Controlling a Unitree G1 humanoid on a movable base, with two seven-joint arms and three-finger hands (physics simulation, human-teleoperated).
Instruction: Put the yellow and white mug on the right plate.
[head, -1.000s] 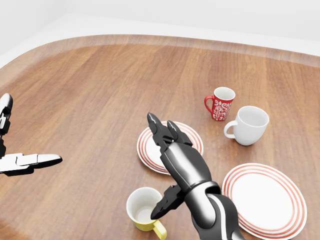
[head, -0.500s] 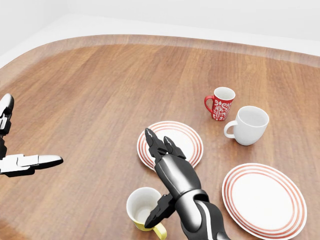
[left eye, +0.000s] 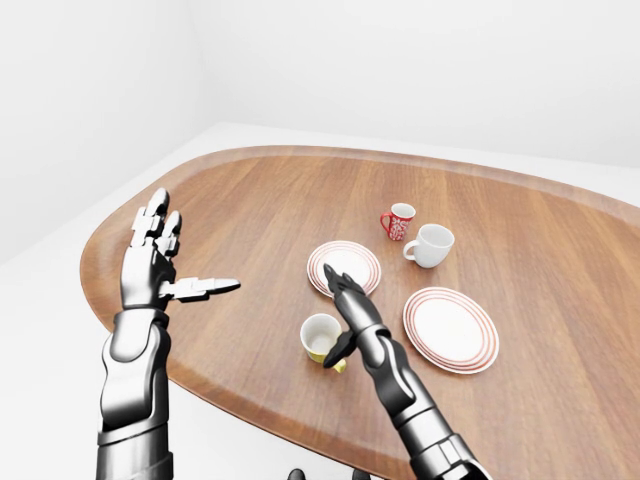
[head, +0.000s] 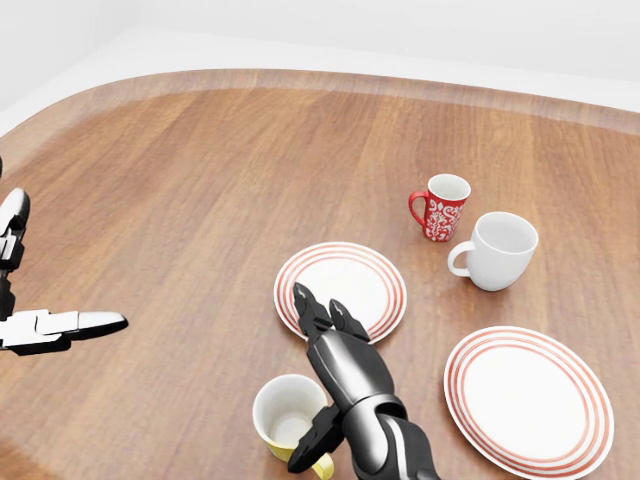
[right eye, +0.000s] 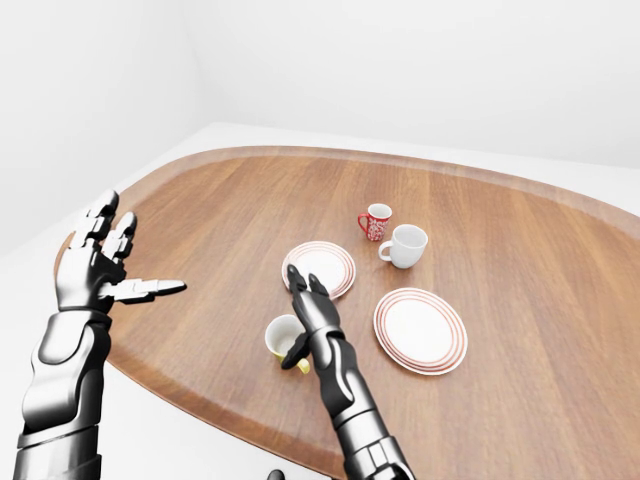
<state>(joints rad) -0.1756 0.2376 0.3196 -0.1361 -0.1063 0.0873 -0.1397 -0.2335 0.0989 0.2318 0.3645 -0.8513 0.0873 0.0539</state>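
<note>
A: Where is the yellow and white mug (head: 285, 417)?

B: Near the bottom edge of the table (head: 200, 180) in the head view, upright, yellow outside and white inside, its handle toward that edge.

A: And the right hand (head: 345, 370)?

B: Just right of the mug. Its fingers (head: 318, 318) are stretched out over the rim of the left plate (head: 340, 288), and the thumb (head: 316, 434) hangs down by the handle. It is spread wide and grips nothing.

A: Is the thumb touching the mug?

B: I cannot tell.

A: The right plate (head: 528, 398)?

B: It lies toward the table's lower right, bare.

A: The left hand (left eye: 160, 262)?

B: Raised above the table's left edge, palm open, 2 fingers up, thumb pointing sideways, holding nothing.

A: Anything else?

B: 2 more mugs nearer the top edge: a red patterned mug (head: 440, 207) and, beside it, a white mug (head: 498, 250).
</note>
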